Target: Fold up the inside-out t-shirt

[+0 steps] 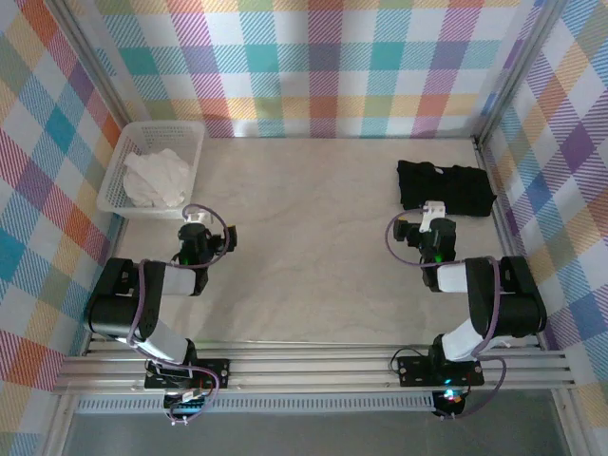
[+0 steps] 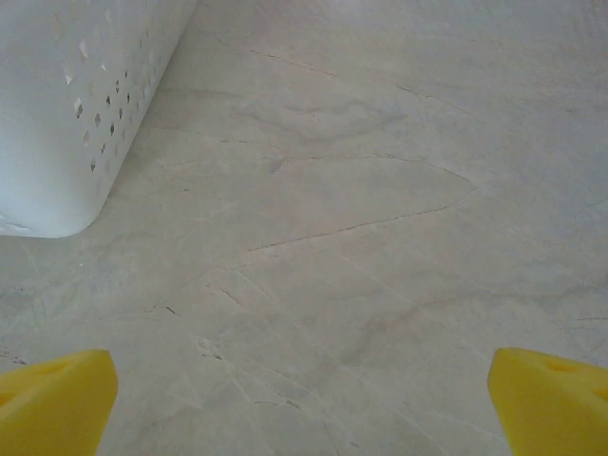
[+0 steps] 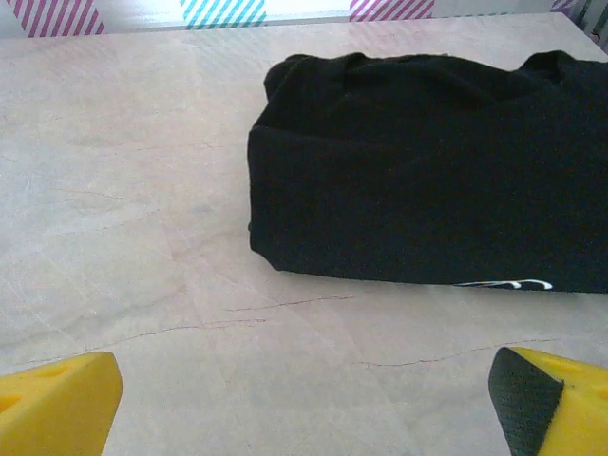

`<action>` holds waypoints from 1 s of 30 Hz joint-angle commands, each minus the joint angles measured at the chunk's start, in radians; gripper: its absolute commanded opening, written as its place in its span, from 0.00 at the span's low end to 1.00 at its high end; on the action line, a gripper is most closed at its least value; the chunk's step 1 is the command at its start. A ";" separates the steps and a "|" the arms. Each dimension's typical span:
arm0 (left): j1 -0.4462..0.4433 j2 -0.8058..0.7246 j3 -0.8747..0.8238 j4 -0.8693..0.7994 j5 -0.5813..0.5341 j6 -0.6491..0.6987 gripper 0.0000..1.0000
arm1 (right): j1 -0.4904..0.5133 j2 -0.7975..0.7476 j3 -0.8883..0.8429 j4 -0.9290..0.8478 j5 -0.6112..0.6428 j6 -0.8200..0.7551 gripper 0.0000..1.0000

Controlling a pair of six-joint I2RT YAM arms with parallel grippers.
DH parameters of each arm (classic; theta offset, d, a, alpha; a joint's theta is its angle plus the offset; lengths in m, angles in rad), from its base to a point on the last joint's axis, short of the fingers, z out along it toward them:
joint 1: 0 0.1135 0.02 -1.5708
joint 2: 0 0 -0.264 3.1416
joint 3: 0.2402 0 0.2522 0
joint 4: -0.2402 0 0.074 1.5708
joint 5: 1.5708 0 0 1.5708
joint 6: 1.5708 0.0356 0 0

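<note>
The inside-out t-shirt lies crumpled, white, in the white basket at the table's back left. My left gripper hangs just in front of the basket's near right corner, open, nothing between its yellow fingertips. The left wrist view has the basket's wall at upper left and bare table below. My right gripper is open too, close in front of the black folded garment, with bare table between its fingertips.
The black folded garment lies at the back right near the checked side wall. Checked walls close the table on three sides. An aluminium rail carrying both arm bases runs along the near edge. Bare marbled table spreads between the arms.
</note>
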 commanded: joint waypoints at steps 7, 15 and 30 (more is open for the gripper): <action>0.011 0.006 0.021 0.040 0.013 0.013 1.00 | 0.011 -0.009 -0.009 0.056 -0.016 -0.022 1.00; 0.011 0.006 0.023 0.038 0.013 0.012 1.00 | 0.008 -0.008 -0.004 0.048 -0.023 -0.021 1.00; 0.012 0.006 0.023 0.039 0.013 0.012 1.00 | -0.021 -0.007 0.014 0.011 -0.088 -0.012 1.00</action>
